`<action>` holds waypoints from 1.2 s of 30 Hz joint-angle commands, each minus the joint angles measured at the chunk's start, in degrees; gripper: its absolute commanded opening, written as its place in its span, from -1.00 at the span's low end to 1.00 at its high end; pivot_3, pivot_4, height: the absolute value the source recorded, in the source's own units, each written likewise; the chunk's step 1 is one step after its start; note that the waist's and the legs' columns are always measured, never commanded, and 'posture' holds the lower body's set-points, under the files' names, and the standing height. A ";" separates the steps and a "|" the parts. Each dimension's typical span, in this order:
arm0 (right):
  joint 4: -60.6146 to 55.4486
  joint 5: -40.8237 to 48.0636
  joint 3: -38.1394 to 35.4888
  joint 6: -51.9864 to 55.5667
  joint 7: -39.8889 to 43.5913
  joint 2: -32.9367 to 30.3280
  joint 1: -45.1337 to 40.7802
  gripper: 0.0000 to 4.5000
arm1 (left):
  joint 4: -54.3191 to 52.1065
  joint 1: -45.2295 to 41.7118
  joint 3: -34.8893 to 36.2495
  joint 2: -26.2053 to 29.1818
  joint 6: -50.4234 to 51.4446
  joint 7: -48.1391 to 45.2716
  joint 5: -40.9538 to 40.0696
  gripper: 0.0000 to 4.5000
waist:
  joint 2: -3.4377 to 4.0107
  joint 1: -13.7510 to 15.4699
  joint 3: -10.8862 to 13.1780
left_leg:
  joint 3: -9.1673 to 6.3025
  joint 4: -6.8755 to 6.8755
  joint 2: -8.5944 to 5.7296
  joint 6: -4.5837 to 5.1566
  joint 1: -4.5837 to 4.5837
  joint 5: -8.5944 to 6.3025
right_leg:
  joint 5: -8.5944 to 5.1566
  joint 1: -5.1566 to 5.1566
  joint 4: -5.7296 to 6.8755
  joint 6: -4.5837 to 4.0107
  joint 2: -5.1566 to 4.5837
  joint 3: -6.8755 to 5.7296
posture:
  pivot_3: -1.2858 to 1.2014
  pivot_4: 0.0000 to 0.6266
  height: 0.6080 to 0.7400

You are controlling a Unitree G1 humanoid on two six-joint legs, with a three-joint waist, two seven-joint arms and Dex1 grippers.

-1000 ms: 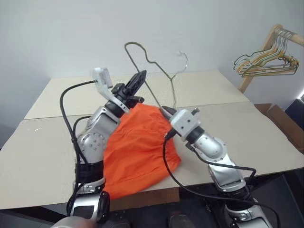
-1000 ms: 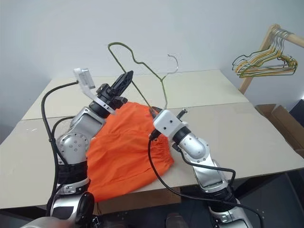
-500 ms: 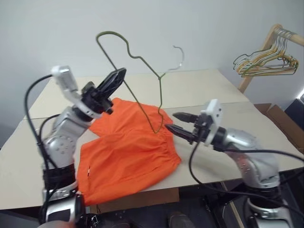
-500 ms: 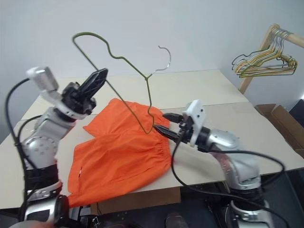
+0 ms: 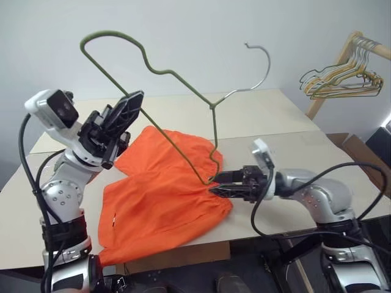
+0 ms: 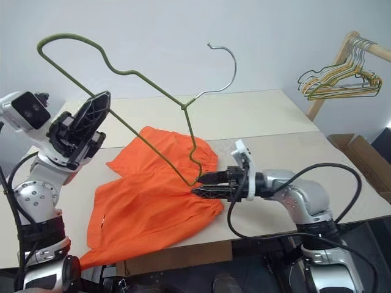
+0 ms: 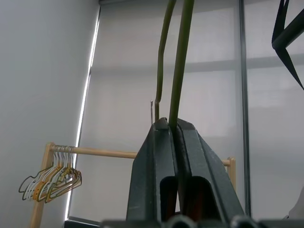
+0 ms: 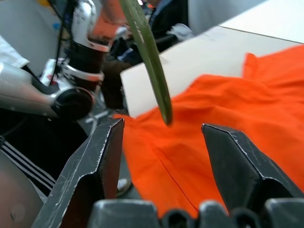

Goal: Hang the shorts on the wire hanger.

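Step in hand: hanger up, shorts not on it yet. My left gripper (image 5: pixel 122 113) is clamped tight on the wire hanger (image 5: pixel 177 76) along its long bar, holding it tilted in the air, grey hook far and right, lower corner dipping to the shorts (image 5: pixel 165 195). Shorts lie flat on the table (image 5: pixel 342 171), near edge, between my arms. Right gripper (image 5: pixel 221 185) is level at the waistband's right end, jaws apart, nothing in them, hanger corner just beside the tips. Next, I reckon: close my right gripper on the hanger's lower corner, then let go with the left. Risk: grabbing fabric with the wire.
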 commanded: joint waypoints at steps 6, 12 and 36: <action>-0.27 2.43 -2.13 0.54 -2.67 2.63 -3.69 0.40 | -2.26 -0.23 0.26 -0.68 -1.10 0.92 -0.81 -1.00 | 0.00 0.10 0.00 | -0.02 0.00 0.00 0.00 -0.01 0.00 | 0.00 0.00 0.00 0.00 0.00 -0.02 | -0.04 -1.00 1.00; 0.56 3.08 -2.57 1.58 -4.15 3.09 -4.50 0.02 | -1.95 -0.23 -0.12 -1.01 -1.23 0.89 -0.24 -1.00 | 0.00 0.01 0.00 | -0.01 0.00 0.00 0.00 0.00 0.00 | 0.00 0.00 0.01 0.00 0.00 -0.02 | -0.05 -1.00 1.00; -5.07 16.28 -18.71 18.45 -15.01 -9.67 7.73 -1.00 | 1.22 12.29 -22.63 14.96 -11.75 -1.38 42.30 0.99 | -0.01 0.39 0.03 | 0.02 -0.01 -0.02 0.00 -0.14 0.00 | 0.00 -0.11 -0.05 -0.01 -0.03 -0.03 | -0.06 -1.00 1.00</action>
